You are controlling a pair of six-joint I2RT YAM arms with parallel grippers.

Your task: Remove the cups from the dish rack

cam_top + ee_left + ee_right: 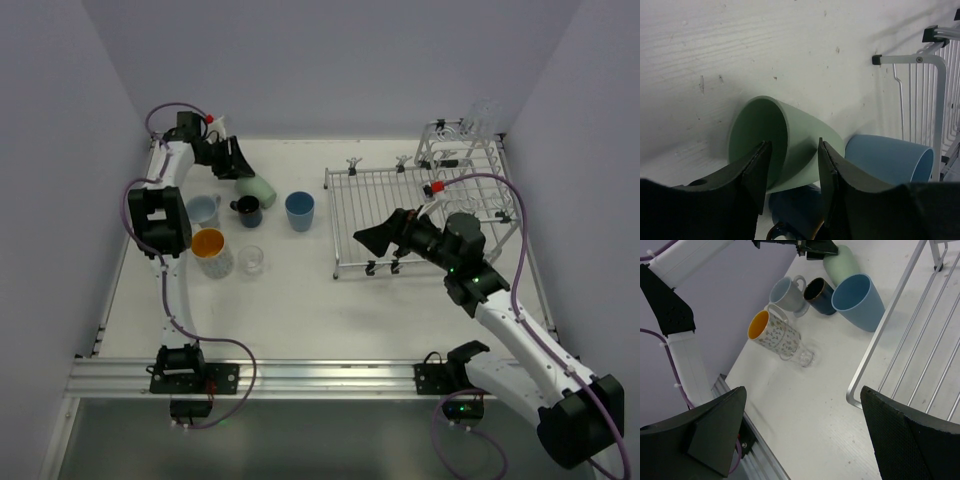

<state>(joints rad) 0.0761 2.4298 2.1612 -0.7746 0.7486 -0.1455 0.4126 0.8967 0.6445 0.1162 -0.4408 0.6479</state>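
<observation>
Left hand [794, 150] stood part-closed astride the rim of the pale green tumbler [805, 131], which lay tilted on the surface [330, 310] against the dark blue mug [248, 210] — grip could not be told. Right hand [802, 412] was wide and empty over the dish rack [420, 215]. Risk: a rim pinch slipping — the tumbler would roll into its neighbours.

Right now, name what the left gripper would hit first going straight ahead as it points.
The pale green tumbler: its wall sits between the left gripper's fingers, so contact looks immediate.
</observation>
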